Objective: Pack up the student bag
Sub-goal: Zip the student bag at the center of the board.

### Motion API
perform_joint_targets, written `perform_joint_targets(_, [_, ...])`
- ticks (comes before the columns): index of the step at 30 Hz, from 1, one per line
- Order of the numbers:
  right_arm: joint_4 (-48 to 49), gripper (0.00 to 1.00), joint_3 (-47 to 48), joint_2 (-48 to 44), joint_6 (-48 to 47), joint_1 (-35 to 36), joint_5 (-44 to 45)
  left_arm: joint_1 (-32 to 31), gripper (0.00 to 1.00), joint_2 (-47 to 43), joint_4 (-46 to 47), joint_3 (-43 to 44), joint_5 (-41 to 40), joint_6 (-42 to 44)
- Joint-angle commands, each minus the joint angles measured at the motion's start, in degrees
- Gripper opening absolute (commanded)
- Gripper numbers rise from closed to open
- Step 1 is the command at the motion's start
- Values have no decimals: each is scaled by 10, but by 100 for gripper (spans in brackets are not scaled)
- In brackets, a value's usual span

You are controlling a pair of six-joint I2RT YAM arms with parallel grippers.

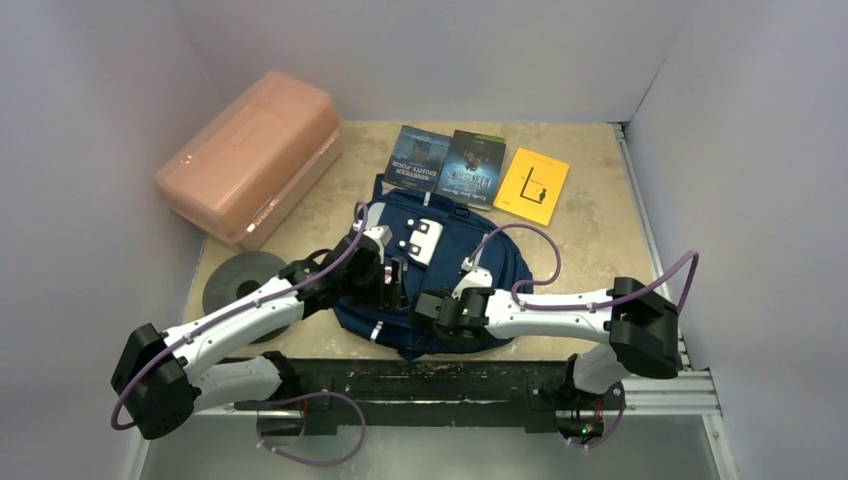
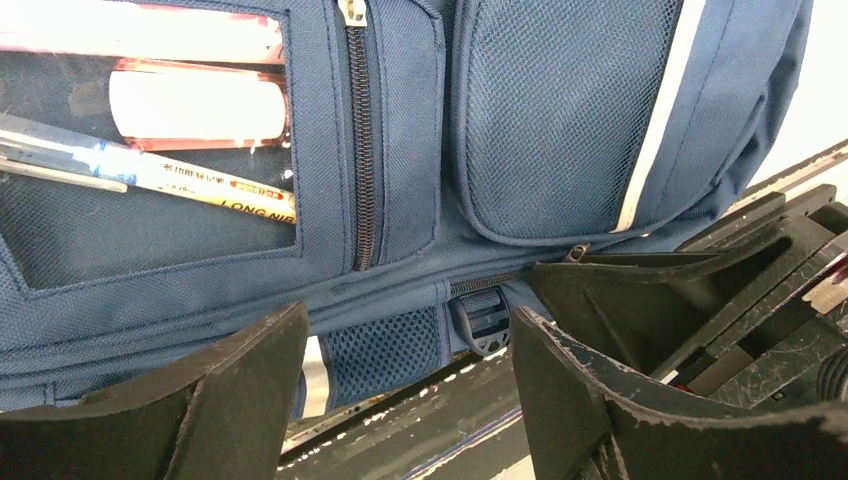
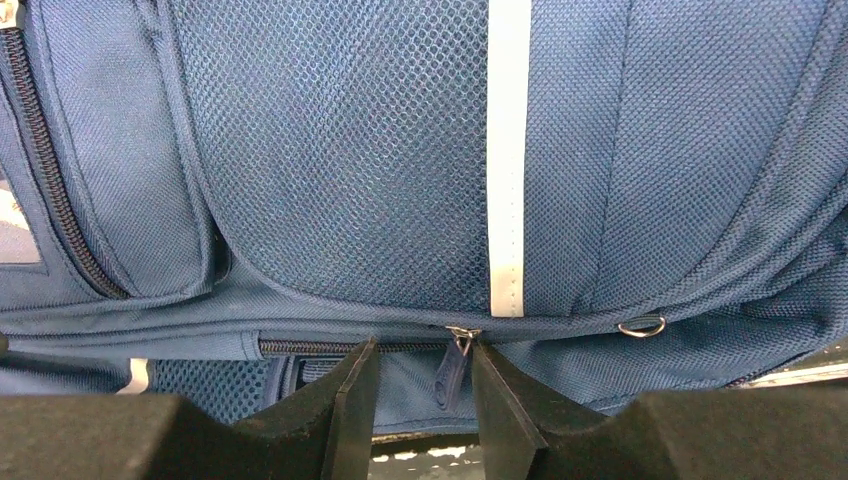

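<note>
Navy blue fabric backpack (image 1: 490, 265) lay flat mid-table, under both my arms. My right gripper (image 3: 420, 350) straddled its small dark zipper pull (image 3: 452, 370), jaws apart, unclamped. My left gripper (image 2: 408, 315) gaped empty. Risk I noted: the pull sat off-centre, so closing could knock it aside and miss it.

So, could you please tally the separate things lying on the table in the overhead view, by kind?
Backpack: 1
Books: 3
Pink plastic box: 1
Grey disc: 1
Total: 6

pen (image 2: 190, 180) reads "long nib"
</note>
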Motion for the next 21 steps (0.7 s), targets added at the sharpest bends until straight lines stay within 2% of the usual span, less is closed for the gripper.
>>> perform_joint_targets(1, [0,42,4,13,4,5,5,4,72,10,35,-10,4,1])
perform_joint_targets(4, [-5,42,11,25,-17,7,35,5,72,21,37,-13,-5,2])
perform_joint_targets(5, [-10,39,10,31,-22,7,50,7,72,24,40,-17,-7,0])
perform_joint_targets(7, [-33,24,13,43,-43,7,85,12,72,31,44,-24,-11,-4])
perform_joint_targets(9, [-83,1,28,49,-67,9,109,18,72,40,41,-30,-23,-5])
perform_joint_targets(12, [-177,0,39,28,-78,42,167,40,72,69,40,-48,-41,-6])
perform_joint_targets(16, [-144,0,-30,-37,-200,59,150,119,73,109,60,-85,-14,-3])
perform_joint_targets(18, [-147,0,-73,-81,-187,60,139,146,73,114,64,-97,-18,0])
perform_joint_targets(21, [-153,0,-118,-180,-160,60,137,153,73,99,58,-101,-36,-6])
